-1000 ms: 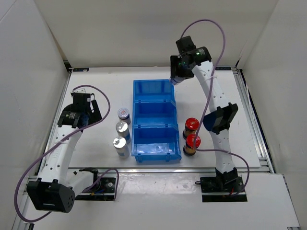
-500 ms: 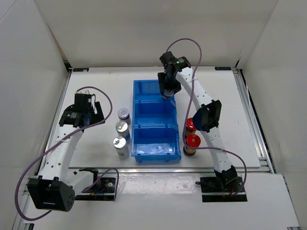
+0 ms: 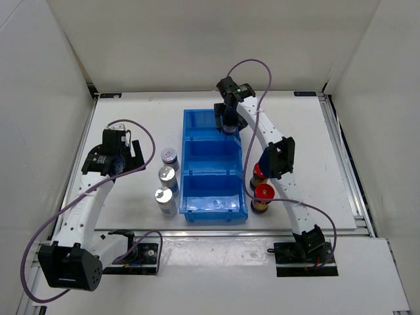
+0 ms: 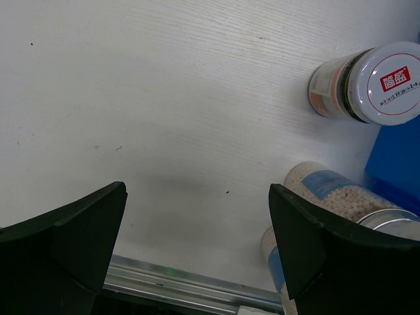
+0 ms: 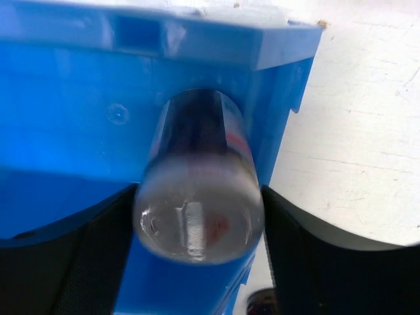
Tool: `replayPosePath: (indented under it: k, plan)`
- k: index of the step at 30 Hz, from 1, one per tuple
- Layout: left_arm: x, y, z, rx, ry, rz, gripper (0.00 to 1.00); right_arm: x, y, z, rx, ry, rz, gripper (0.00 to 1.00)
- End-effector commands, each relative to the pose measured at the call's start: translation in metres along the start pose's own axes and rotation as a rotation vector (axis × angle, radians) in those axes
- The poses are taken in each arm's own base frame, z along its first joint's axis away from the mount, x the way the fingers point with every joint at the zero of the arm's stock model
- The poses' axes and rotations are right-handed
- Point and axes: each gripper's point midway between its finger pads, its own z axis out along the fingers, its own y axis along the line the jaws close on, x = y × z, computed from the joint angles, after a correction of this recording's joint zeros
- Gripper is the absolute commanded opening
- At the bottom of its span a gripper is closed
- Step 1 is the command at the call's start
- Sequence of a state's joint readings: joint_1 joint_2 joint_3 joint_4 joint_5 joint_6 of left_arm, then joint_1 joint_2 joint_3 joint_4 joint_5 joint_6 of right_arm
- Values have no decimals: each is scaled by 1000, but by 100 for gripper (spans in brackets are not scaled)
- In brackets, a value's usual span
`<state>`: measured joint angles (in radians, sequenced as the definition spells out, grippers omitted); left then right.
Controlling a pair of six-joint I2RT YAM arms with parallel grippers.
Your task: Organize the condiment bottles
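My right gripper (image 5: 199, 220) is opening around a short grey-lidded bottle (image 5: 197, 197) with a red mark, letting go of it upright in the far compartment of the blue bin (image 5: 72, 98). From above, the right gripper (image 3: 227, 123) covers that bottle. Left of the bin (image 3: 197, 119) stand another grey-lidded bottle (image 3: 169, 156) and two silver-capped bottles (image 3: 167, 174) (image 3: 163, 195). Two red-capped bottles (image 3: 262, 192) (image 3: 257, 172) stand right of the bin, the farther one partly behind the right arm. My left gripper (image 4: 197, 223) is open above bare table, left of the grey-lidded bottle (image 4: 387, 82) and a silver-capped one (image 4: 341, 193).
The bin has three compartments in a row down the middle of the white table (image 3: 131, 118). A metal rail (image 4: 184, 282) runs along the table's near edge. White walls enclose the back and both sides.
My right arm has swung left from beyond the bin's far right corner to over its far compartment, carrying the bottle. The left arm has shifted only slightly.
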<state>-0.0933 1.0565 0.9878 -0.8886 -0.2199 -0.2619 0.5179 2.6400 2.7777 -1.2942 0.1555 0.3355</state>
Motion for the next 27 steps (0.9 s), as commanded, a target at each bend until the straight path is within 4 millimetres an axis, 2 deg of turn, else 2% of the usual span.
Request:
replayPosePath:
  k: [1, 3, 4, 8, 9, 11, 12, 13, 15, 16, 18, 19, 20, 21, 22, 23, 25, 26, 27]
  plan:
    - [-4, -3, -2, 28, -31, -2, 100, -28, 0, -23, -7, -115, 17, 86]
    - [-5, -5, 0, 38, -28, 8, 100, -34, 1, -30, -16, -142, 20, 98]
    - [-5, -5, 0, 38, -28, 8, 100, -36, 1, -32, -19, -151, 21, 100]
    - [-14, -6, -3, 42, -46, 25, 100, -52, -1, -67, -19, -237, 55, 100]
    - [-19, -7, -5, 46, -59, 22, 100, -57, -3, -91, -26, -277, 76, 100]
    - [-30, -11, -8, 63, -83, 28, 100, -60, -11, -116, 0, -319, 95, 100]
    - [-32, -13, -11, 74, -90, 26, 100, -61, -16, -140, 0, -353, 102, 100]
    - [-39, -17, -13, 98, -111, 23, 100, -60, -20, -151, 11, -364, 105, 100]
    - [-46, -29, -7, 144, -117, 23, 100, -53, -34, -175, 61, -380, 114, 100]
    - [-46, -35, -1, 165, -104, 16, 100, -49, -40, -180, 88, -375, 115, 100]
    - [-53, -60, -3, 287, -105, 76, 100, -37, -55, -189, 130, -343, 87, 100]
    - [-69, -69, -8, 308, -145, 98, 100, -32, -58, -190, 139, -325, 70, 100]
    - [-69, -84, -1, 329, -127, 137, 100, -21, -66, -195, 155, -289, 82, 100]
    - [-72, -88, 4, 322, -117, 146, 100, -16, -74, -196, 167, -268, 99, 100]
    - [-86, -94, 5, 327, -137, 143, 100, -10, -76, -196, 175, -245, 94, 100]
    - [-83, -100, 23, 325, -83, 151, 100, 2, -79, -196, 192, -197, 84, 100]
    - [-86, -109, 35, 332, -76, 150, 100, 10, -88, -198, 215, -169, 86, 100]
    - [-88, -114, 39, 343, -70, 133, 100, 15, -90, -208, 214, -172, 87, 100]
    - [-86, -119, 49, 345, -40, 126, 100, 23, -96, -203, 232, -130, 86, 100]
